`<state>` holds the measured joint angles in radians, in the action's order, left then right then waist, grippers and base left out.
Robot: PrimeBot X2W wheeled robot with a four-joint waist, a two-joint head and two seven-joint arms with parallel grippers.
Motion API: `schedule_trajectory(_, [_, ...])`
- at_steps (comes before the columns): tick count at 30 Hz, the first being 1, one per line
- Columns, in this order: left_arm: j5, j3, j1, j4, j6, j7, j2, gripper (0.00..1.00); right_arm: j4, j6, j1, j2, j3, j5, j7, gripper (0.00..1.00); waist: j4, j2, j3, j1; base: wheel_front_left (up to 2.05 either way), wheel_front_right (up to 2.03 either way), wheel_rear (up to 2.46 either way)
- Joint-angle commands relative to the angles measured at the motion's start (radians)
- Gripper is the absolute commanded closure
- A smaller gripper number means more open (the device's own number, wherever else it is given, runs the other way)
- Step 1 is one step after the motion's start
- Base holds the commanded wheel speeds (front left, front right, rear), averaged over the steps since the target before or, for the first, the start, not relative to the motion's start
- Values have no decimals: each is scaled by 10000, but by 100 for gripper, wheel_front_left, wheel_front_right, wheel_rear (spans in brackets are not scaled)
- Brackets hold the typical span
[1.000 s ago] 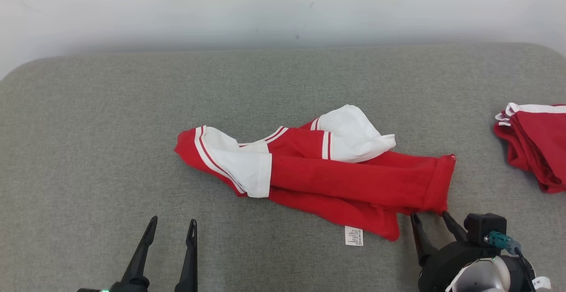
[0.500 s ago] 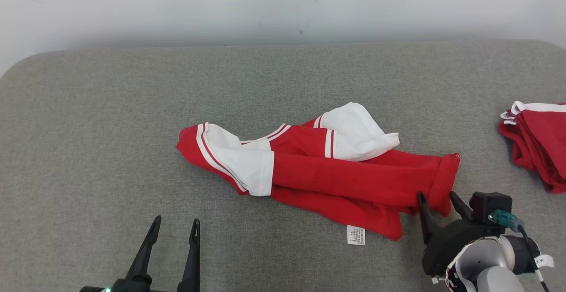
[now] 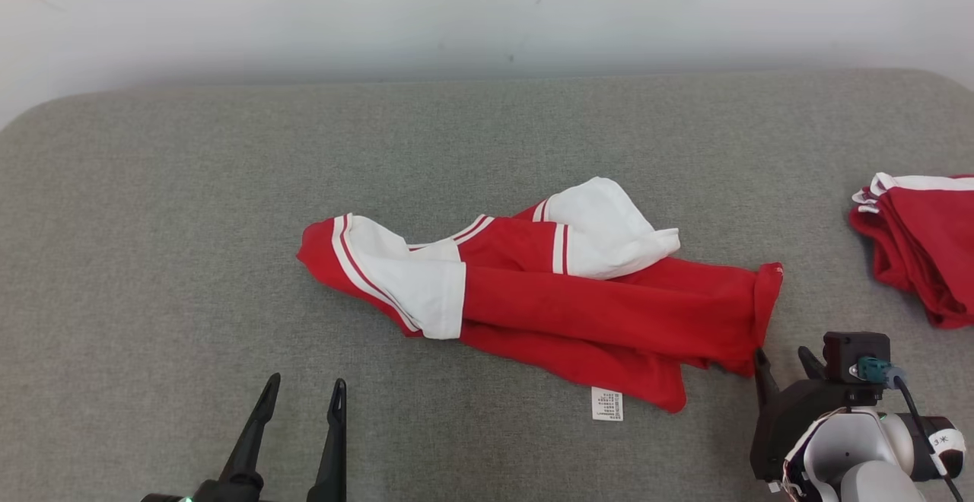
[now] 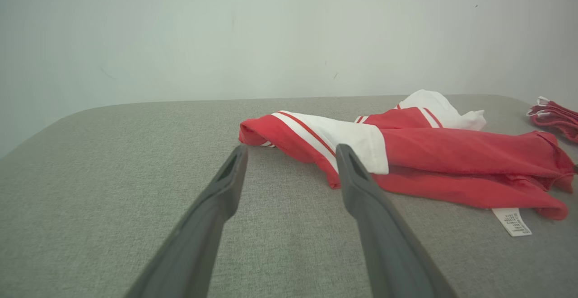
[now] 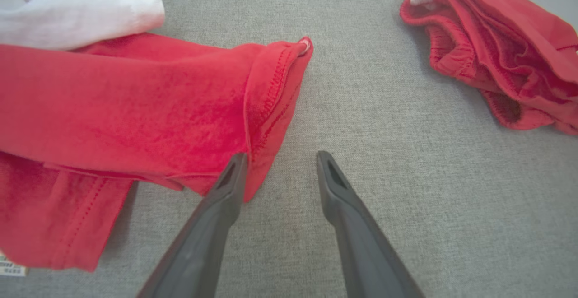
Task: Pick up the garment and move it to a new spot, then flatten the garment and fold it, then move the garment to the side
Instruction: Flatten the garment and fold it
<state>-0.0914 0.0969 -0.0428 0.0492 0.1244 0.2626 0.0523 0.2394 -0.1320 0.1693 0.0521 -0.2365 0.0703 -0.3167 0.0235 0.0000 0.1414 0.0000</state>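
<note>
Grey mat (image 3: 152, 258): 1 garment (image 3: 593, 312), 1 red pile (image 3: 924, 243).

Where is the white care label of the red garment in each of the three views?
Head view: care label low, right of centre, at the garment's near edge.
Left wrist view: label lower right.
Right wrist view: label bottom-left corner, cut off.
Shared landmark: second red garment pile, at the right in every view.

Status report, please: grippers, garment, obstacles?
Left gripper open. Right gripper open at hem of garment, no grip. Garment crumpled. Other red pile apart, far right.
</note>
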Motion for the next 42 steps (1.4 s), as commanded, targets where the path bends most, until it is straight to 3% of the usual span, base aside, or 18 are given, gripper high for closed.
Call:
schedule_trajectory(1, [-29, -20, 38, 16, 40, 30, -15, 0, 15, 22, -40, -36, 39, -67, 2, 27, -38, 0, 5, 0, 0, 0, 0])
schedule_trajectory(4, [-10, -43, 59, 36, 45, 30, -16, 0, 153, 22, 94, -34, 135, -143, -49, 46, -85, 0, 14, 0, 0, 0, 0])
schedule_trajectory(6, [8, -33, 69, 47, 47, 30, -17, 0, 256, 22, 208, -34, 182, -133, -54, 52, -98, 0, 16, 0, 0, 0, 0])
schedule_trajectory(18, [26, 58, 59, 164, 66, 30, -22, 0, 816, 22, 634, -35, 585, -418, -203, 50, -25, 0, -51, 0, 0, 0, 0])
schedule_trajectory(20, [24, 75, 67, 188, 69, 30, -23, 0, 890, 22, 662, -32, 600, -459, -240, 48, -1, 0, -69, 0, 0, 0, 0])
schedule_trajectory(23, [6, 113, 79, 227, 73, 30, -24, 0, 937, 22, 782, -35, 676, -528, -42, 36, 42, 0, -104, 0, 0, 0, 0])
schedule_trajectory(27, [-31, 124, 30, 259, 78, 30, -24, 0, 796, 22, 832, -33, 655, -652, 139, 1, 39, 0, -163, 0, 0, 0, 0])
schedule_trajectory(40, [-178, 264, 217, 304, 48, 30, -25, 0, 1265, 22, 1231, -35, 523, 440, -426, 0, -120, 0, 9, 0, 0, 0, 0])
schedule_trajectory(42, [-210, 285, 236, 312, 49, 30, -24, 0, 1337, 22, 1181, -34, 389, 534, -409, 7, -108, 0, 22, 0, 0, 0, 0])
